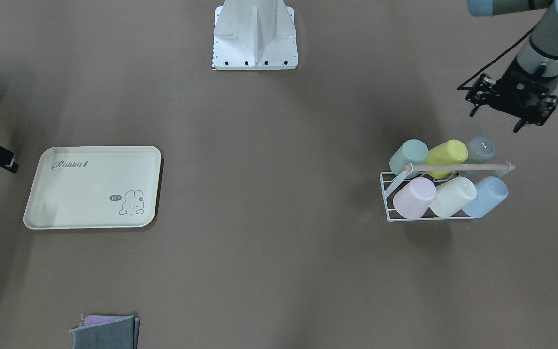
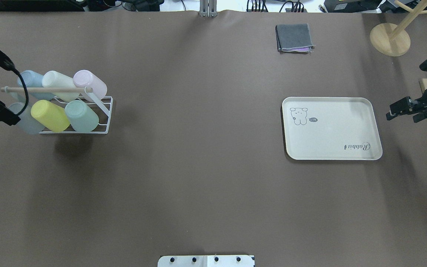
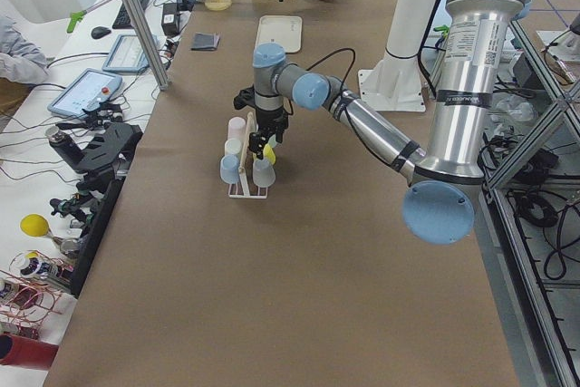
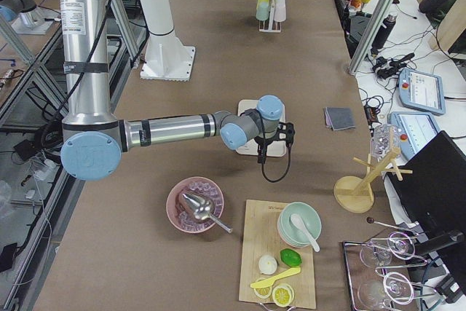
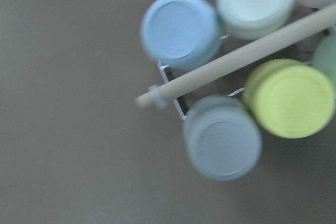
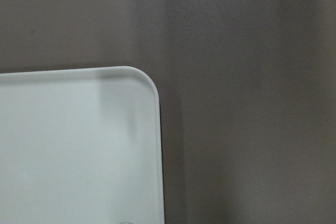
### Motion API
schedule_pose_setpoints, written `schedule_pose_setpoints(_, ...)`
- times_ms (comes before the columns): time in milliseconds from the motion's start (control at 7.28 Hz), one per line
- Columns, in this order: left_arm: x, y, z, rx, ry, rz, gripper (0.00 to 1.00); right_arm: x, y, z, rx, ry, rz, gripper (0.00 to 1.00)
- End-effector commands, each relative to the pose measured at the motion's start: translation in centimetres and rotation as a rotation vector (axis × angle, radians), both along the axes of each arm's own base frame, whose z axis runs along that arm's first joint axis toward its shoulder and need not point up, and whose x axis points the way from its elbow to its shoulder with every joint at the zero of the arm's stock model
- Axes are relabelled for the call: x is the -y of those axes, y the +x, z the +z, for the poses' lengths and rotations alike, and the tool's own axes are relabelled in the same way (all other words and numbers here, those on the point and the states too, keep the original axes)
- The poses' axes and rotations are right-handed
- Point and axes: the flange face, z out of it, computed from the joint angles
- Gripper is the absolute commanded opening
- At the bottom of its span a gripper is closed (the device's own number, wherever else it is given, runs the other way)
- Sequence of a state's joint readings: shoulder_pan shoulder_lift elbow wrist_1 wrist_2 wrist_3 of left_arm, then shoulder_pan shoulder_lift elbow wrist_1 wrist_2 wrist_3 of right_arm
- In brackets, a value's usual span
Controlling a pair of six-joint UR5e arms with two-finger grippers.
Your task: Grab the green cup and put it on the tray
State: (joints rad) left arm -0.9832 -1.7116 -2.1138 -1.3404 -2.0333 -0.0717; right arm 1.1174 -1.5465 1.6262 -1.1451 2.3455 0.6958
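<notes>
The green cup (image 1: 408,155) is a mint tumbler lying tilted in the white wire rack (image 1: 386,194), at the rack's end nearest the table's middle (image 2: 81,115). Only its edge (image 5: 328,59) shows in the left wrist view. The cream tray (image 1: 92,186) with "Rabbit" script and a bunny lies flat and bare on the other half (image 2: 332,128); its corner (image 6: 79,145) shows in the right wrist view. My left gripper (image 1: 496,121) is open and hovers above the rack's outer end. My right gripper (image 2: 402,111) is open beside the tray's outer short edge.
The rack also holds yellow (image 1: 447,154), grey (image 1: 481,149), pink (image 1: 414,198), cream (image 1: 452,196) and blue (image 1: 486,196) cups under a wooden handle bar (image 1: 458,167). A folded grey cloth (image 2: 295,37) and a wooden stand (image 2: 389,39) are at the far edge. The robot base (image 1: 255,36) stands at the middle of the opposite long edge.
</notes>
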Motion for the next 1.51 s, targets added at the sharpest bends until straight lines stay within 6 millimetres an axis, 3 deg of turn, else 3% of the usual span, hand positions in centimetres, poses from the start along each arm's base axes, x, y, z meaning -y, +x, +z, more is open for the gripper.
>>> schedule_pose_setpoints(0,-3.2,6.0,-6.1,0.099,0.149,0.091,0.98,0.8,-2.6,0.9,-0.006,-0.005,-0.036,0.99)
schedule_pose_setpoints(137,-4.6,8.9,-8.5,0.179,0.213,0.124,0.98,0.7,-3.5,1.3,-0.011,-0.01,-0.05,0.99)
schedule_pose_setpoints(412,-7.1,13.9,-10.7,0.406,0.47,0.33,0.98,0.0,-4.4,1.9,-0.022,-0.014,-0.07,0.99)
schedule_pose_setpoints(549,-7.2,15.5,-11.9,0.502,0.509,0.416,0.98,0.0,-4.8,2.0,-0.027,-0.013,-0.073,0.99)
schedule_pose_setpoints(687,-6.0,17.3,-13.1,0.602,0.525,0.496,0.98,0.2,-5.3,2.2,-0.046,-0.003,-0.071,0.99)
schedule_pose_setpoints(962,-6.3,21.5,-13.0,0.879,0.596,0.703,0.98,0.1,-5.9,2.8,-0.051,0.025,-0.073,0.99)
schedule_pose_setpoints(1099,-6.5,22.3,-13.1,1.033,0.647,0.767,0.98,0.4,-6.0,2.5,-0.048,0.033,-0.072,0.99)
schedule_pose_setpoints(1374,-8.6,25.7,-11.8,1.071,0.659,0.848,0.98,1.4,-6.7,3.0,-0.045,0.039,-0.073,0.99)
